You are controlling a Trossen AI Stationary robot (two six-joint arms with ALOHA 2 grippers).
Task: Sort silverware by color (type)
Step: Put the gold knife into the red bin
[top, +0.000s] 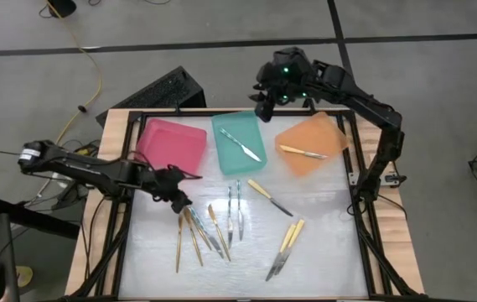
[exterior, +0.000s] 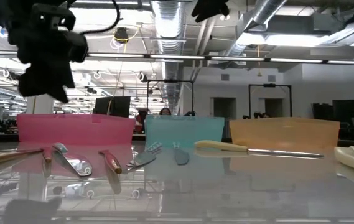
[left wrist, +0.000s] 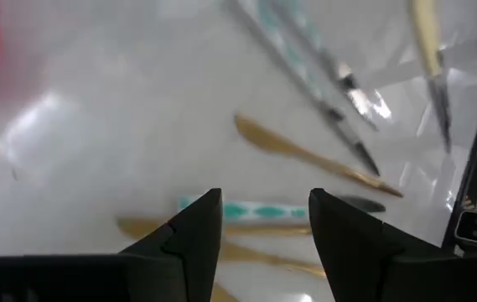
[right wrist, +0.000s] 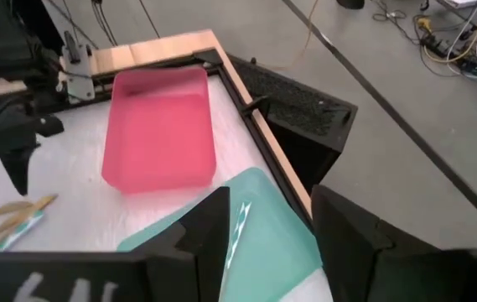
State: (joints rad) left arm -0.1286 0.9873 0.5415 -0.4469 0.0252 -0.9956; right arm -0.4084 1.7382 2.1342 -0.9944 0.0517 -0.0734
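Note:
Several loose utensils lie flat on the white table: a cluster with tan and teal handles (top: 200,235), a teal pair (top: 235,210), a pale yellow knife (top: 270,198) and a pair (top: 285,248). One teal-handled utensil (top: 243,145) lies in the teal tray (top: 230,126). One pale yellow knife (top: 303,152) lies in the orange tray (top: 326,134). My left gripper (top: 175,193) is open and empty, held above the cluster; a teal handle (left wrist: 255,210) shows between its fingers (left wrist: 263,226). My right gripper (top: 265,105) is open and empty above the teal tray's far edge (right wrist: 272,226).
The pink tray (top: 171,143) stands at the far left of the row of trays and holds nothing. A black frame (top: 355,193) edges the white work surface. In the low view my left gripper (exterior: 46,53) hangs well above the table.

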